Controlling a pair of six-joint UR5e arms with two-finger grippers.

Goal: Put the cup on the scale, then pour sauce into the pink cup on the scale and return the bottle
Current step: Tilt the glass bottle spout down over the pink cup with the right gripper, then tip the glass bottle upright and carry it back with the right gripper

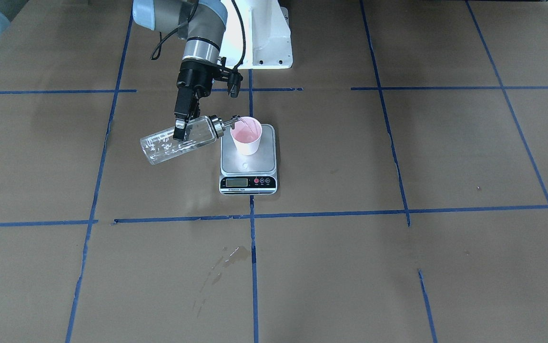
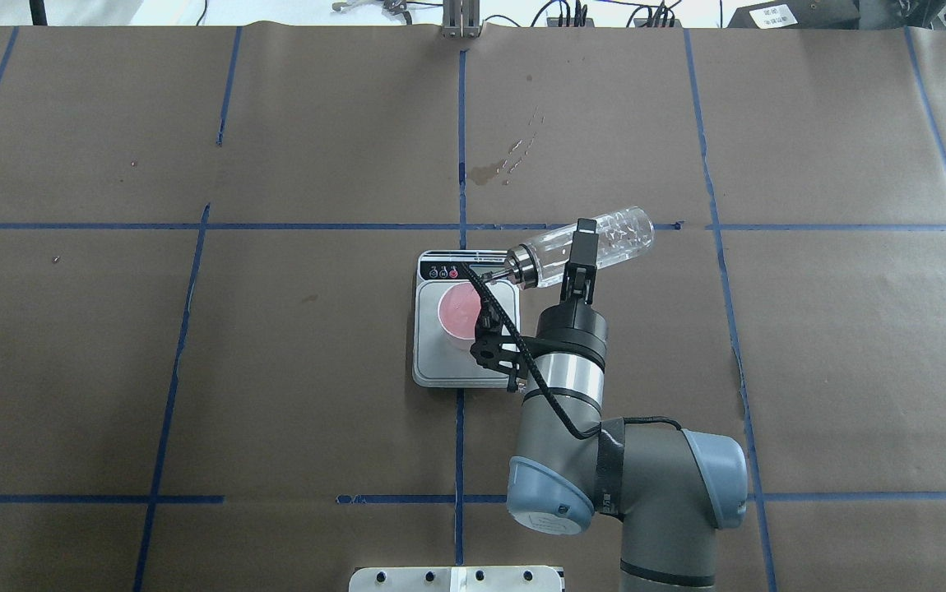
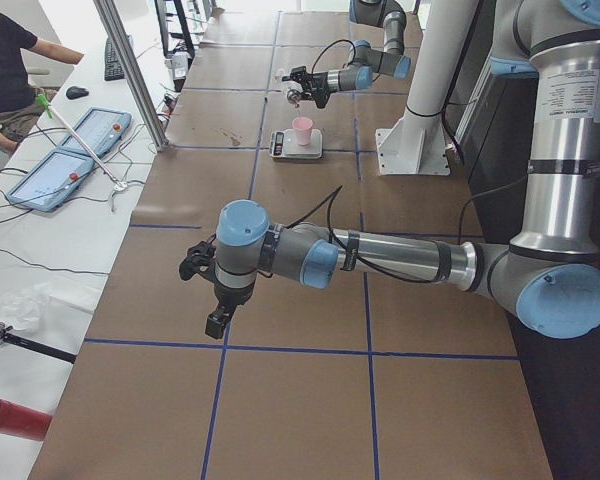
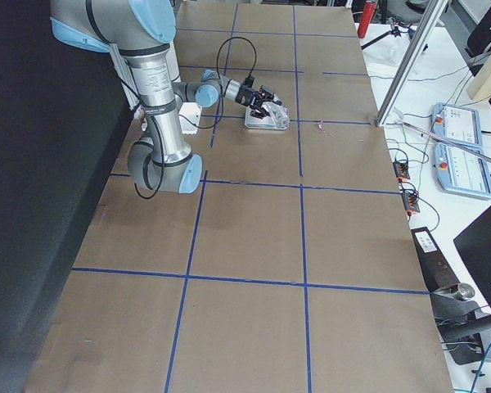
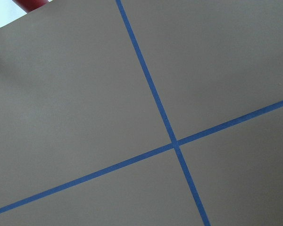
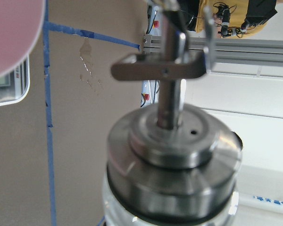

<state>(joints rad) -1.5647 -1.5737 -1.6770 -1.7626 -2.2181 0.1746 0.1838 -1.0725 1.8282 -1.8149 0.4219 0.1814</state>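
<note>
My right gripper [image 1: 181, 132] is shut on the middle of the clear glass bottle [image 1: 159, 145] and holds it tipped almost flat, silver cap toward the cup. The spout [image 1: 232, 123] reaches the rim of the pink cup [image 1: 246, 136], which stands upright on the steel scale [image 1: 250, 164]. Droplets cling inside the glass; the sauce is hard to make out. From overhead, the bottle [image 2: 617, 234] lies to the right of the cup [image 2: 458, 312]. The right wrist view shows the cap [image 6: 172, 160] close up. My left gripper [image 3: 215, 320] hangs far off; I cannot tell its state.
A wet stain [image 1: 233, 255] marks the brown paper in front of the scale [image 2: 436, 362], also seen from overhead [image 2: 493, 168]. The white robot base [image 1: 259, 38] stands behind the scale. Blue tape lines cross the table. An operators' desk runs along the far edge.
</note>
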